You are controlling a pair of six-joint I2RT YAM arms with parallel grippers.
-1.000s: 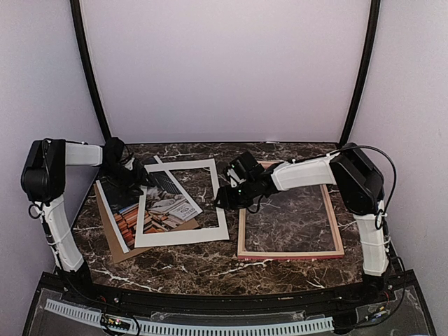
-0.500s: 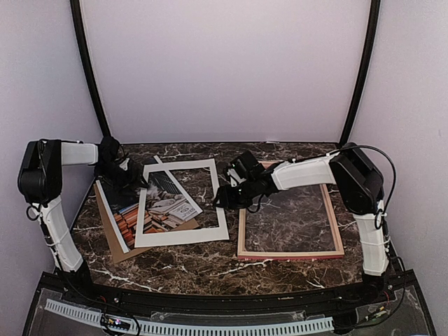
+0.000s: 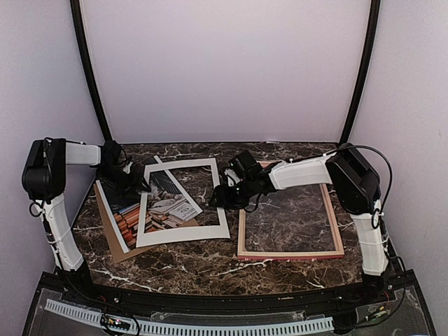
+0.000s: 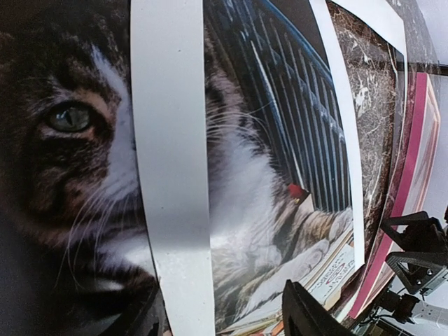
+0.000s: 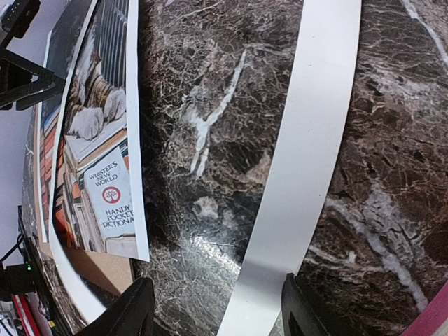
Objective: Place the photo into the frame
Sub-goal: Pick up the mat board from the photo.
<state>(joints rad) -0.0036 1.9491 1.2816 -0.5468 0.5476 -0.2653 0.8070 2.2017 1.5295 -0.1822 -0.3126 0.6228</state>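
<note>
While the mat (image 3: 182, 237) overlaps the photo (image 3: 168, 206), the frame (image 3: 290, 253) lies nearby.

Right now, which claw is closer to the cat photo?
Left. The left gripper hangs over the photo at its far end; the right gripper is beside it, over the white mat.

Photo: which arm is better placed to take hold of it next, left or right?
Left, probably. The left gripper hangs open over the far end of the photo, the cat's face filling its wrist view. The right gripper is over the right strip of the white mat, away from the print.
</note>
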